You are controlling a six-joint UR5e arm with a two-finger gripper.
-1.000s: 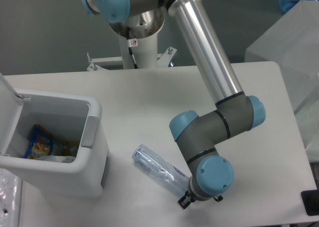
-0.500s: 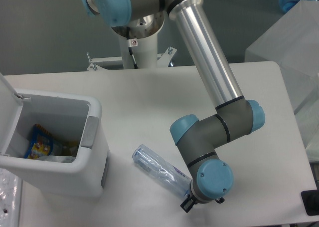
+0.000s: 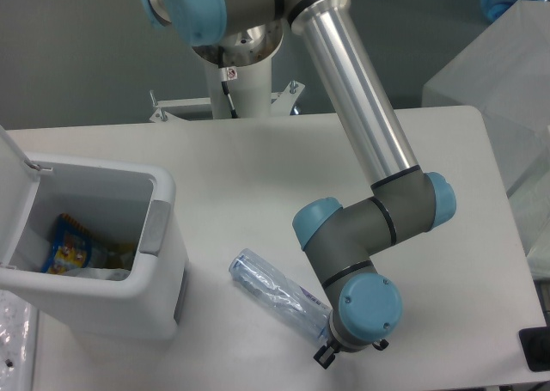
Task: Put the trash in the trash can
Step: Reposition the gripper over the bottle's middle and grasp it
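Bottle (image 3: pixel 273 294) lies flat on the table (image 3: pixel 258 159), long axis running from upper left, nearest the bin (image 3: pixel 103 271), down-right under your gripper (image 3: pixel 325 353). Gripper sits at that lower-right end; jaws hidden beneath the wrist, so grip state cannot be told. Bin is open, well left: you'd carry leftward.

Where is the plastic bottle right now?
The crushed bottle lies on the table, low in the picture, right of the white trash can, its far end under the arm's wrist.
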